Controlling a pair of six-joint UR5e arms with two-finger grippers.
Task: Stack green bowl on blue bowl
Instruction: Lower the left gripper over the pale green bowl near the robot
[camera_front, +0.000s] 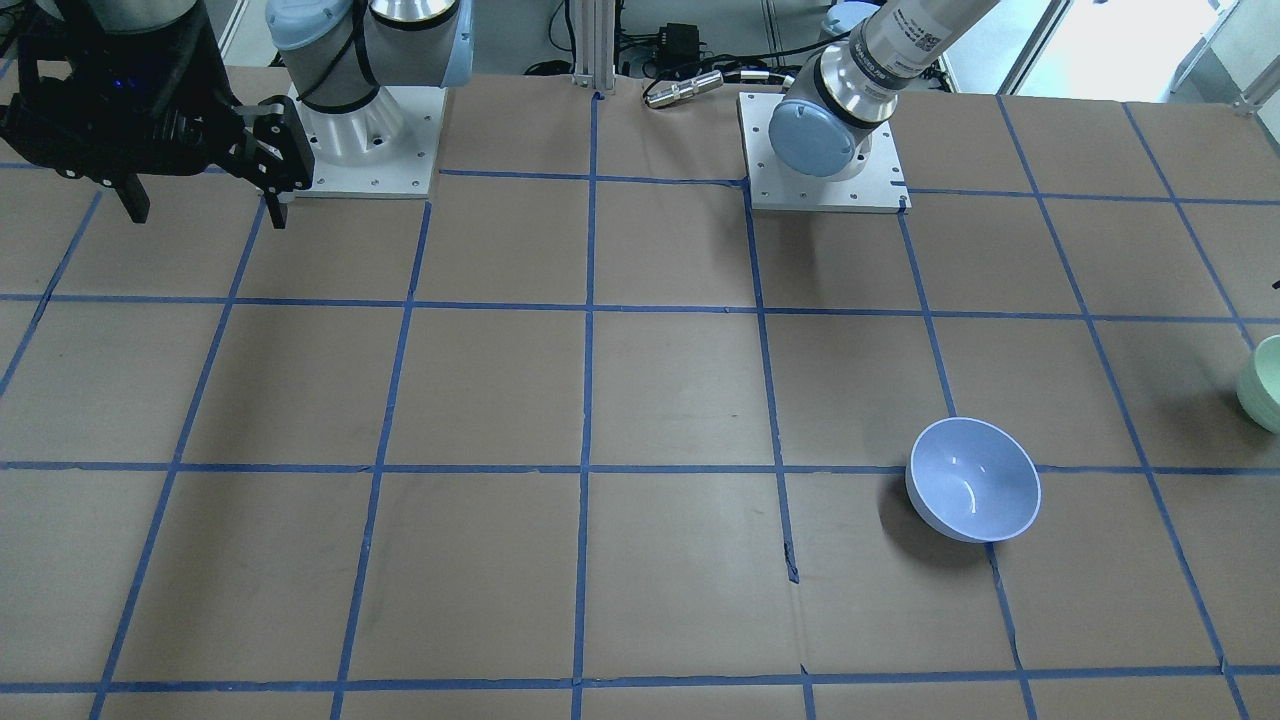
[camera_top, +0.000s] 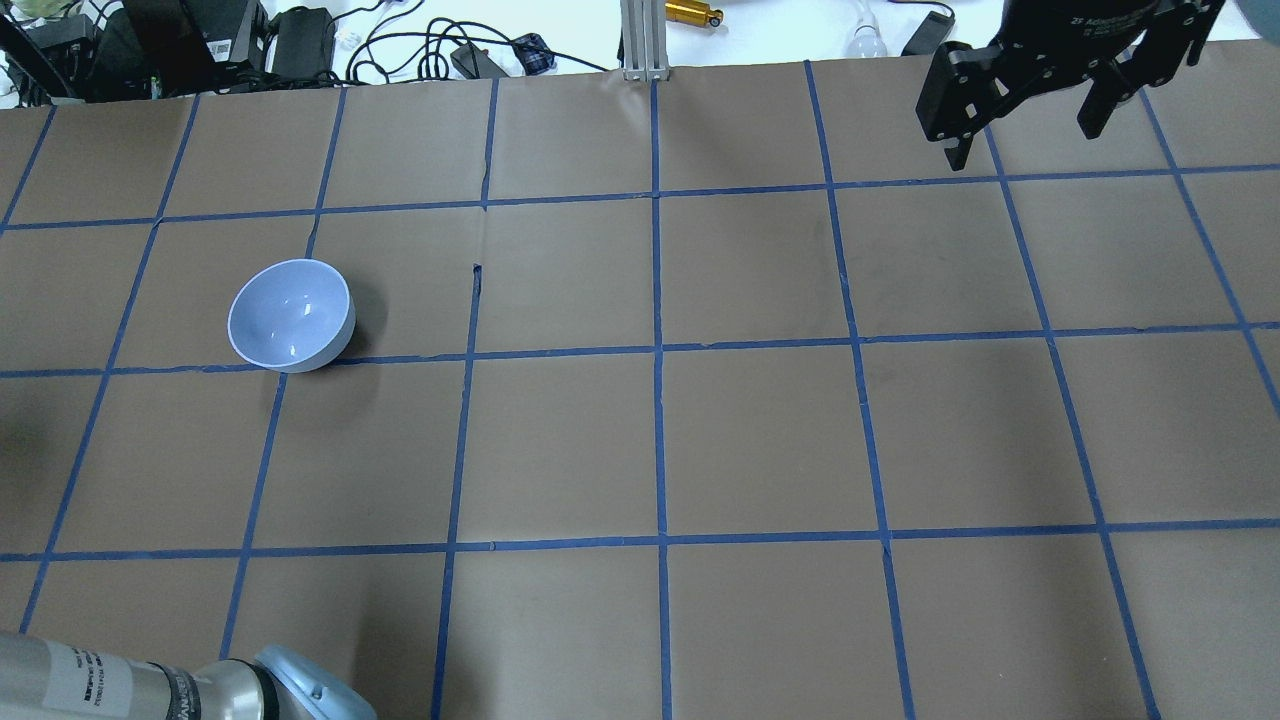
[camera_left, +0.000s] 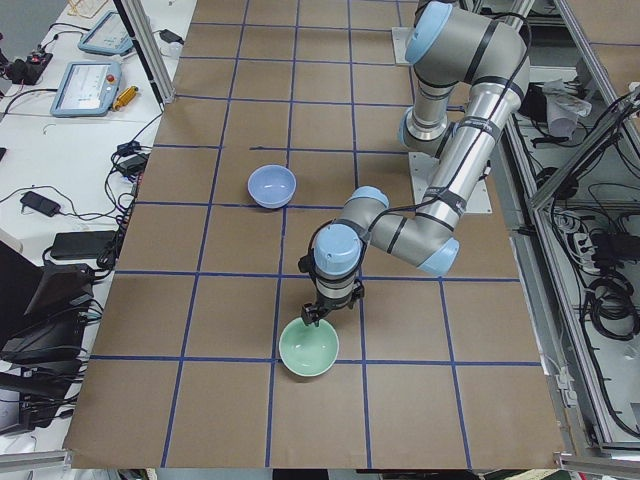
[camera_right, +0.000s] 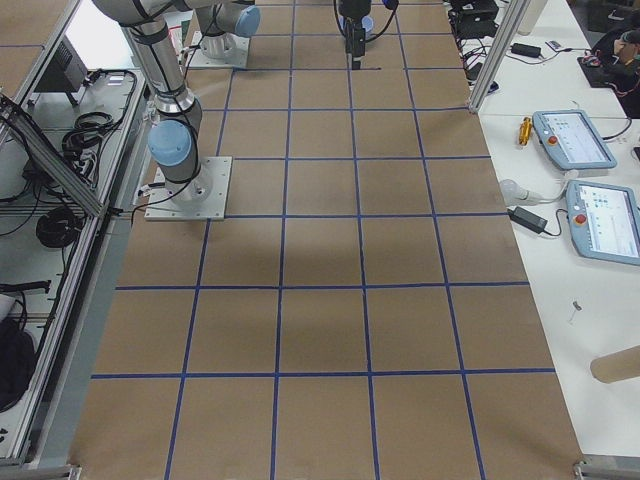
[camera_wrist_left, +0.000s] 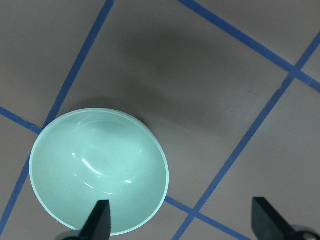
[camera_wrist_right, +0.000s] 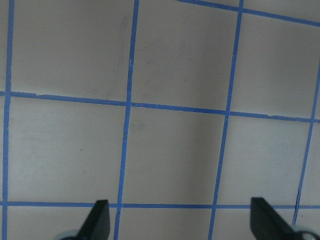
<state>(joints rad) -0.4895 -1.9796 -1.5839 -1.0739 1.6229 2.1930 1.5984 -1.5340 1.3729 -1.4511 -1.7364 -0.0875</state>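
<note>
We see the green bowl (camera_left: 308, 348) standing upright and empty on the table (camera_top: 760, 440), out toward the end on the robot's left. It lies so far over that the front-facing view catches only a sliver of it at the edge, and the overhead view misses it. The left gripper (camera_wrist_left: 182, 218) hangs just above this bowl with its jaws spread wide. From the wrist camera we see one fingertip (camera_wrist_left: 100, 216) over the inside of the bowl close to its rim, and the other well out over bare table, so the jaws straddle one side of the rim. Neither fingertip touches the bowl. The blue bowl (camera_top: 290, 315) also sits upright and empty, on the same half of the table but well apart from the green one. Its base is at a line of the blue tape grid (camera_top: 657, 350) that marks the brown surface. The right gripper (camera_top: 1025, 135) is raised over the far side of the table on the robot's right, far from both bowls. Its jaws stand apart with nothing between them, and only the taped table lies under it.
</note>
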